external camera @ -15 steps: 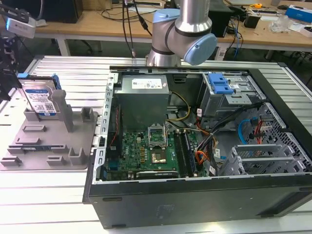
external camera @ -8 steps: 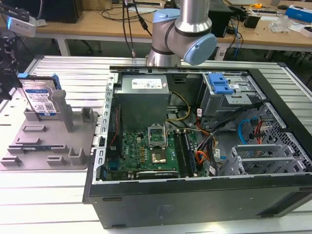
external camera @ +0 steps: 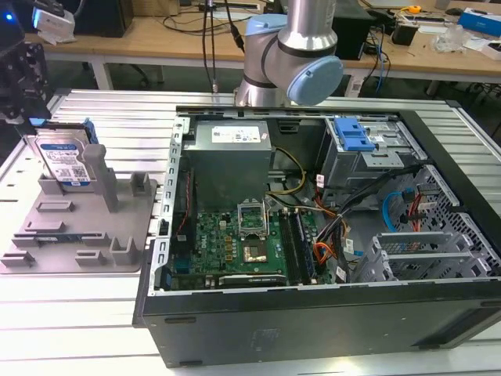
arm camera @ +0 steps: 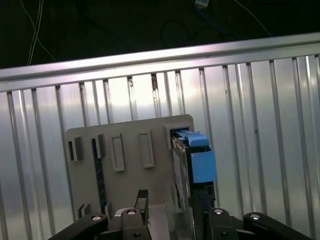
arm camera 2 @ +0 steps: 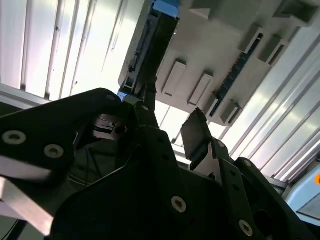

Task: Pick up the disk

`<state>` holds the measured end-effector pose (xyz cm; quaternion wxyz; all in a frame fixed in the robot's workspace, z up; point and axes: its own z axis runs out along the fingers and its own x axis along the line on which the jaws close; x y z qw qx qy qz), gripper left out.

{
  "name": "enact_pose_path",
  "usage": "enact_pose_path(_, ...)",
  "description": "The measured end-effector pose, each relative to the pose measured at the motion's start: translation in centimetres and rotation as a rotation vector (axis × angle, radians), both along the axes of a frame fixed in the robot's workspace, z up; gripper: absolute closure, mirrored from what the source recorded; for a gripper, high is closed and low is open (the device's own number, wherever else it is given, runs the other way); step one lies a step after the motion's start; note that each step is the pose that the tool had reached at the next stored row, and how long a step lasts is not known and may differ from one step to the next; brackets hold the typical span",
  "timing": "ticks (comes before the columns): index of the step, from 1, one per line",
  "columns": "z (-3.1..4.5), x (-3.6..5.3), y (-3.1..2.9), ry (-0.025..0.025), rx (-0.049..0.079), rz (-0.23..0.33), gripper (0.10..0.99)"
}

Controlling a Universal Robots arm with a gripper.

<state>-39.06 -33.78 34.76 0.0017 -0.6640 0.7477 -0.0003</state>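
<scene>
The disk (external camera: 66, 160) stands upright on its edge in a slot of the grey holder tray (external camera: 78, 235) at the exterior view's left; it is silver, with a blue-and-white label and blue side rails. My black gripper (external camera: 23, 94) hangs just above the disk's top far corner. In the first wrist view the disk (arm camera: 192, 162) is seen edge-on, its blue rail facing the camera, just beyond my gripper (arm camera: 170, 210). In the second wrist view my gripper (arm camera 2: 170, 120) stands open, with the disk's (arm camera 2: 150, 50) near end close to one fingertip. Nothing is held between the fingers.
An open computer case (external camera: 329, 313) lies at the exterior view's right of the tray, with its motherboard (external camera: 243, 243), cables and a blue drive-bay bracket (external camera: 352, 135) exposed. The arm's base (external camera: 290, 55) stands behind the case. Everything sits on a ribbed metal table (external camera: 70, 321).
</scene>
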Motion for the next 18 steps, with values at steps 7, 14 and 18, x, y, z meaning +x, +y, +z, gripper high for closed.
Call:
enact_pose_path(7, -0.02, 0.00, 3.21, -0.0075, 0.000, 0.011, 0.604)
enact_pose_path(14, -0.14, -1.70, 3.62, -0.0081, 0.000, 0.018, 0.604)
enact_pose_path(18, -0.15, -1.87, 3.62, -0.0082, -0.001, 0.027, 0.604)
